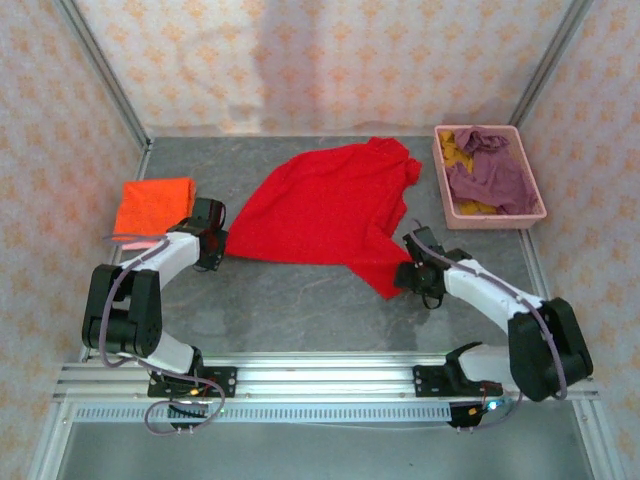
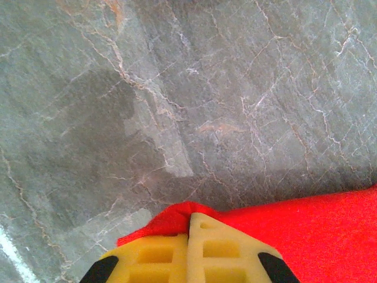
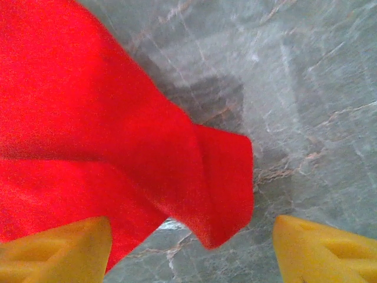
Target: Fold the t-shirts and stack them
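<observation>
Grey veined stone forms the table [image 1: 300,310], which is enclosed by patterned walls in the top external camera. The red t-shirt [image 1: 330,215] is spread loosely across the middle, creased and slanted, with a near corner by each arm. A folded orange t-shirt [image 1: 153,205] lies at the left, just beside the left gripper [image 1: 212,248]. At the right rear, a pink basket [image 1: 497,221] holds the mauve t-shirt [image 1: 490,175], bunched over the mustard t-shirt [image 1: 455,148]. The right gripper [image 1: 413,272] is set at the red shirt's near right corner.

From the left wrist, the yellow pads [image 2: 224,253] are seen pressed together, with a fold of red cloth showing at their tip. The corner is judged to be pinched, though how deep the grip reaches cannot be told.

From the right wrist, the pads [image 3: 59,250] are seen spread wide. A folded-over red corner lies on the stone between them and is not yet gripped.

The step in hand is judged to be the taking of both near corners, so that the shirt can be flattened for folding. The right fingers should be lowered to straddle the doubled corner and closed on both layers, well in from the edge. Both corners should then be lifted together and drawn taut, so that no slack is dragged and the orange t-shirt is not disturbed.
</observation>
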